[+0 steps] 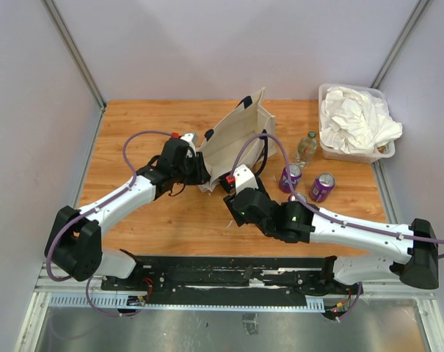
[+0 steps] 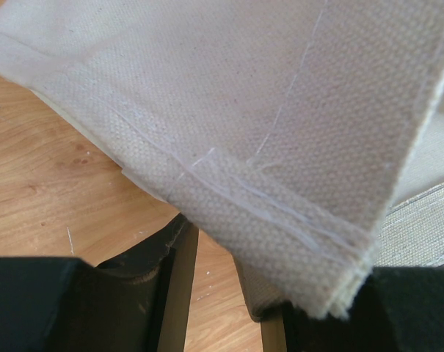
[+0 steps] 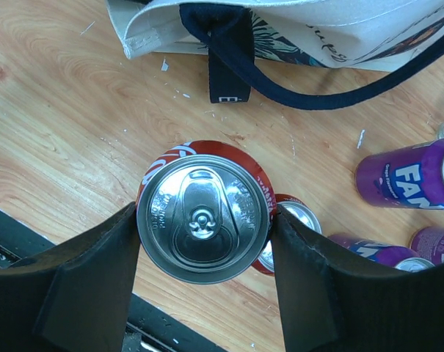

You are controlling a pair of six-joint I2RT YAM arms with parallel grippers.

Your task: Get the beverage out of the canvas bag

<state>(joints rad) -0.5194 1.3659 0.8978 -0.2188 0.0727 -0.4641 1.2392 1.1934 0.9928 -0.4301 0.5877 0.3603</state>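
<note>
The cream canvas bag [image 1: 236,139] with navy strap handles [image 3: 229,59] lies tipped over mid-table, and its printed side shows in the right wrist view [image 3: 295,29]. My right gripper [image 3: 205,220] is shut on a red beverage can [image 3: 203,216], upright with its silver top facing the camera, over the wood just in front of the bag's mouth. In the top view that gripper [image 1: 240,205] hides the can. My left gripper [image 1: 201,170] is at the bag's left corner. Its fingers [image 2: 174,293] stand apart with bare wood between them, and the bag's hem [image 2: 244,125] drapes over their tips.
A second red can [image 3: 295,227] stands beside the held one. Purple cans [image 1: 290,176] [image 1: 322,187] and a small bottle [image 1: 307,147] stand right of the bag. A clear tub of white cloths [image 1: 354,121] sits at the back right. The table's near edge [image 3: 31,242] is close below the can.
</note>
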